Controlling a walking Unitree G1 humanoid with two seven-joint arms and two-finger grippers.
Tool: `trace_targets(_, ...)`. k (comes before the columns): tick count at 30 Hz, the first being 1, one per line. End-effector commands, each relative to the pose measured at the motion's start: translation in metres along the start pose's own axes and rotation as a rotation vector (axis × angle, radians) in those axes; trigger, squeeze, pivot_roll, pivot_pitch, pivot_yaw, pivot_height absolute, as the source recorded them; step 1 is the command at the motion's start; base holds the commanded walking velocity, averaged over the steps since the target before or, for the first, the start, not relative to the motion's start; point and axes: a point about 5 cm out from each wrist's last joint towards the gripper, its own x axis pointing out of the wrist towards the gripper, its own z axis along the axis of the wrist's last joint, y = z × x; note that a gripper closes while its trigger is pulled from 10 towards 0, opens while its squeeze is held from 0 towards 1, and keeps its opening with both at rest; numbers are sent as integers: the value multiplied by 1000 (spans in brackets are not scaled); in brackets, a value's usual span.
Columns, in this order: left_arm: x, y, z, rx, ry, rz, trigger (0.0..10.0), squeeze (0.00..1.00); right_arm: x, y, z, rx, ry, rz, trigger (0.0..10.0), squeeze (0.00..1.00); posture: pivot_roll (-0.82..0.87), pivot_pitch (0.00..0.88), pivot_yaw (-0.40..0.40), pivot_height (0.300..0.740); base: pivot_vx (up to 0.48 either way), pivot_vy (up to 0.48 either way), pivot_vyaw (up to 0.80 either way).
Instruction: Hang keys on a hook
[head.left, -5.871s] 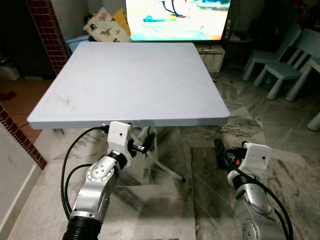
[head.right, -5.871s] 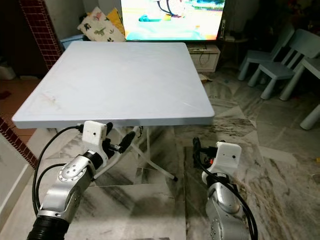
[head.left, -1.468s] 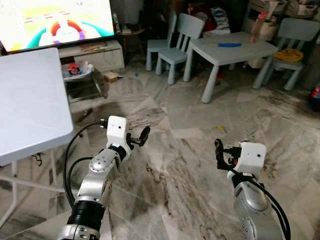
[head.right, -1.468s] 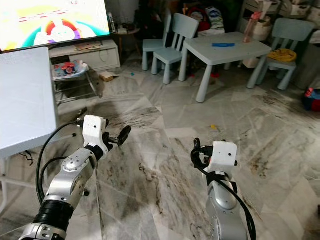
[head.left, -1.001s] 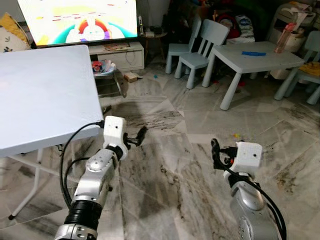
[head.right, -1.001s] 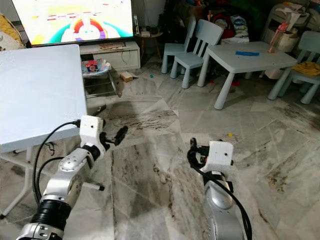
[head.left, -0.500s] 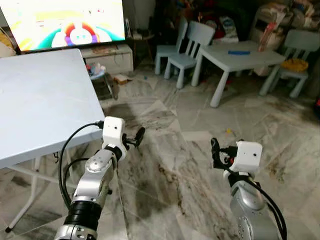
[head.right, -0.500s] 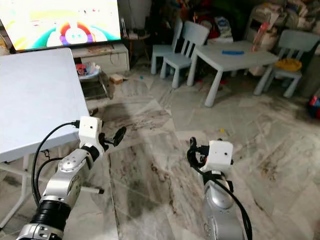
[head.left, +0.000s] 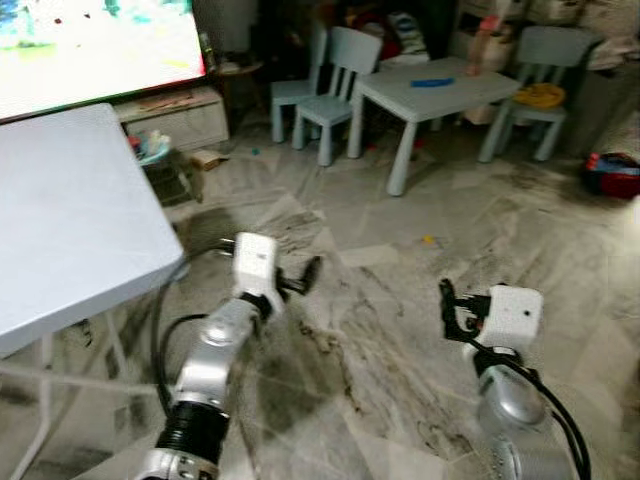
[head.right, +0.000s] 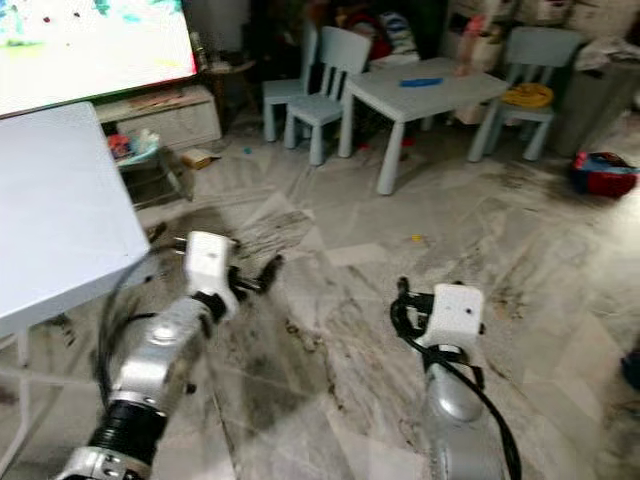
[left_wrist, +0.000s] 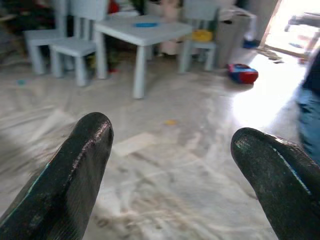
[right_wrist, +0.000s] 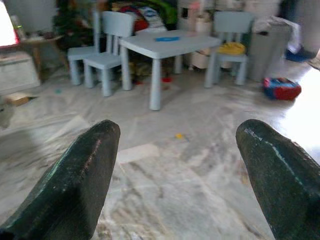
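Both the left hand (left_wrist: 165, 165) and right hand (right_wrist: 175, 165) hover fingers apart and empty over the marble floor (head.left: 380, 350) — no keys or hook visible, so neither arm is nearer.

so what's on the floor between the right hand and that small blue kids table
Mostly bare marble floor, seen in the right wrist view, with one small yellow scrap lying between the right hand and the small blue table.

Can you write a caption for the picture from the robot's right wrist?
Open right gripper faces a small blue table and chairs across a marble floor.
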Motion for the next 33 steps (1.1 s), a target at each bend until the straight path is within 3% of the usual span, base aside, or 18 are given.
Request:
trace_targets(1,0,3,5,1,-15,2,10000,0,2,2,6,-7,-23,6,10000,0,40,0,-2,740,0,0,-800)
trace_targets(12,1,3,6,3,-22,4,10000,0,0,2,6,-12,-24,9,10000,0,37,0,3,740,0,0,-197)
trace_targets(33,0,5,5,8,-21,9,10000,0,-3,6,4,-9,-21,49,10000,0,37,0,6,740,346,0,0)
